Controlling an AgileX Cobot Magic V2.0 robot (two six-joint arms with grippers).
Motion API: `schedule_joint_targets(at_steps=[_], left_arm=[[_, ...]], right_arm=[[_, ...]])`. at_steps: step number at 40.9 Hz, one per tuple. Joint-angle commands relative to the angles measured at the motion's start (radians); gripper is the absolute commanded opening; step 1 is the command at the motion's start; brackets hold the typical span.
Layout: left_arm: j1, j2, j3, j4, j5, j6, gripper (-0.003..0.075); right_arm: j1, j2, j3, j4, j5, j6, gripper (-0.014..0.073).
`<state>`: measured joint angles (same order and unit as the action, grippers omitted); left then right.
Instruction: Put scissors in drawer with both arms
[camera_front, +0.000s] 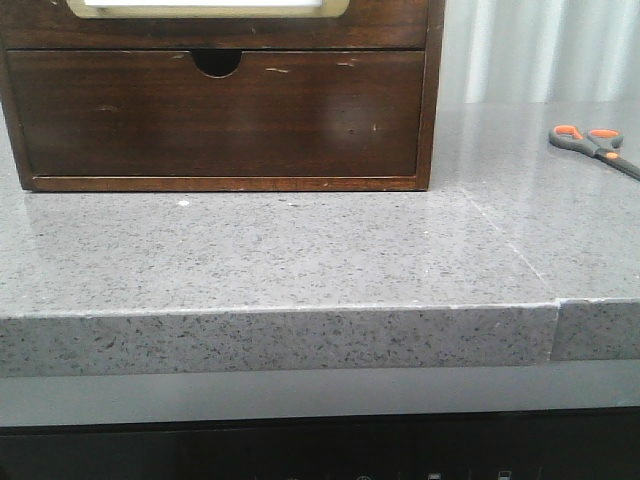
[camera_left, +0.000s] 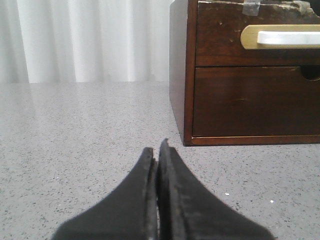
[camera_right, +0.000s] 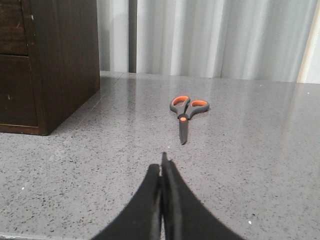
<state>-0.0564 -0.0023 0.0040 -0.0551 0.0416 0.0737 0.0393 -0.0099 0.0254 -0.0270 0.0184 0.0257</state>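
Note:
The scissors lie flat on the grey counter at the right edge of the front view, right of the cabinet. In the right wrist view the scissors lie ahead of my right gripper, blades pointing toward it, well apart. The right gripper is shut and empty. The drawer, with its cream-framed white panel, is shut in the cabinet's upper row; its lower edge shows in the front view. My left gripper is shut and empty, low over the counter, left of the cabinet's front corner. Neither gripper shows in the front view.
The dark wooden cabinet stands at the back left of the grey speckled counter. Its lower drawer front has a half-round notch. The counter's front edge has a seam at right. White curtains hang behind.

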Motion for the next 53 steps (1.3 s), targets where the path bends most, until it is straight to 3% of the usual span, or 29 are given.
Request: schedule_joint_targets(at_steps=[1, 39, 47, 53], left_arm=[[-0.007, -0.018, 0.024, -0.007, -0.088, -0.008, -0.0020], [-0.007, -0.018, 0.008, -0.008, -0.115, -0.008, -0.0020], [-0.007, -0.014, -0.139, -0.008, -0.069, -0.008, -0.0020], [-0.007, 0.017, -0.319, -0.012, 0.057, -0.008, -0.0020]], right_arm=[[-0.001, -0.018, 0.002, 0.002, -0.079, 0.000, -0.0069], [-0.001, -0.018, -0.028, 0.015, -0.105, 0.001, -0.0069], [-0.001, -0.015, -0.193, 0.020, 0.034, 0.001, -0.0069], [-0.001, 0.021, -0.343, 0.019, 0.147, 0.001, -0.0069]])
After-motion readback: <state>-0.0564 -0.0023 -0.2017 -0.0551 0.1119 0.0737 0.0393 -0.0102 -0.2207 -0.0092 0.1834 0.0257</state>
